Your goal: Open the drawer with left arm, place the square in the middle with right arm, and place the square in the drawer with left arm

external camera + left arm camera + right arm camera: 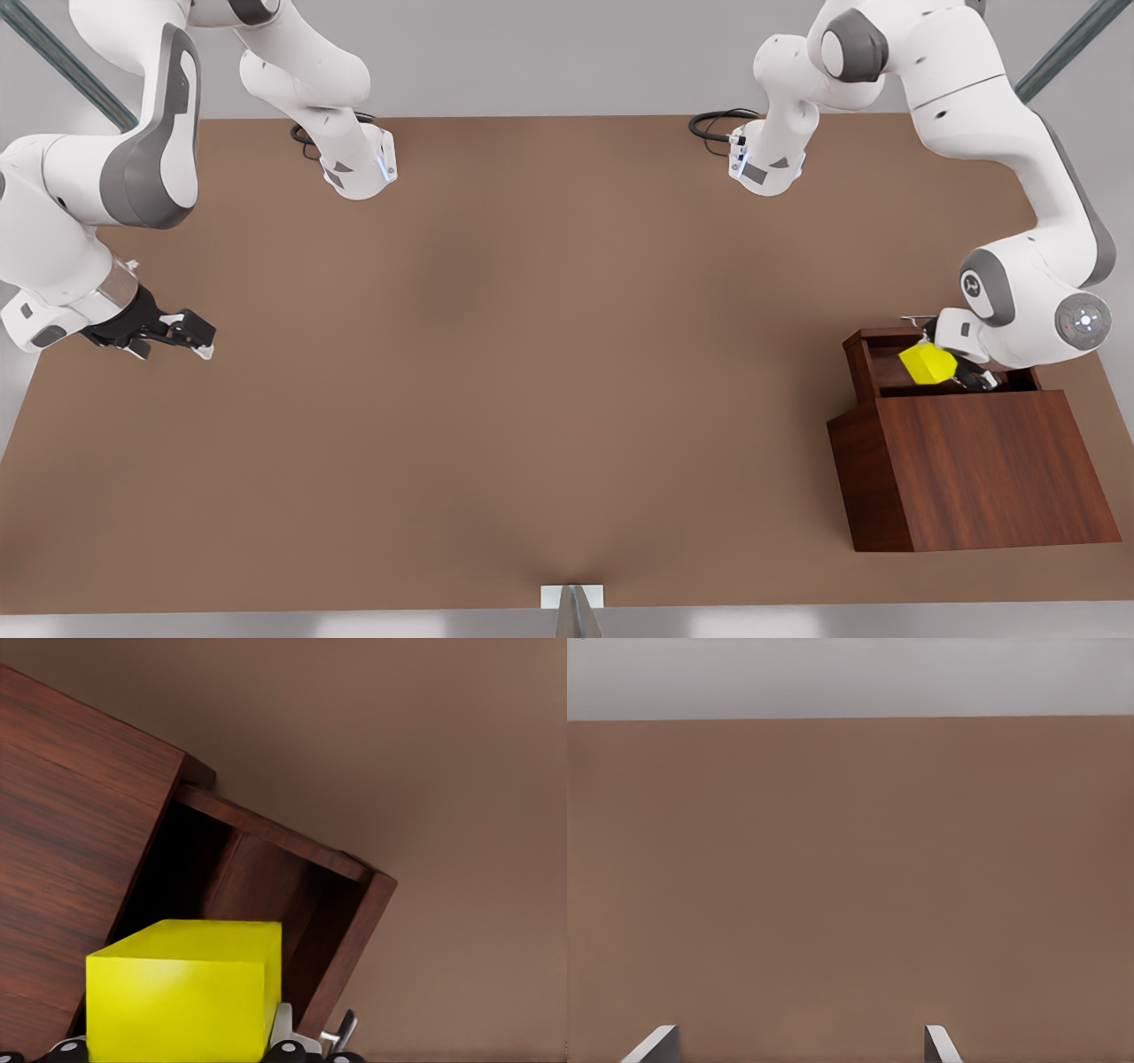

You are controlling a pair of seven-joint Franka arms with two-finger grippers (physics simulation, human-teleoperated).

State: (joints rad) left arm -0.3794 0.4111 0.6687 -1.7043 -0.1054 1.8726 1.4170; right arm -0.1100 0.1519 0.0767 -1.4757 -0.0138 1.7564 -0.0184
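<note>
Left gripper [961, 377] is clamping the square [927, 363], hovering directly over the open drawer [873, 363]; release lies straight down. Right gripper [190, 337] is waiting, fingers spread, empty.

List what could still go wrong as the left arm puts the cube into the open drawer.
1. The cube hangs tilted in the left tool above the drawer; released from there it may bounce or land askew.
2. The cube sits close to the cabinet, so lowering could knock the cabinet's edge.
The right tool waits open, far off.
</note>
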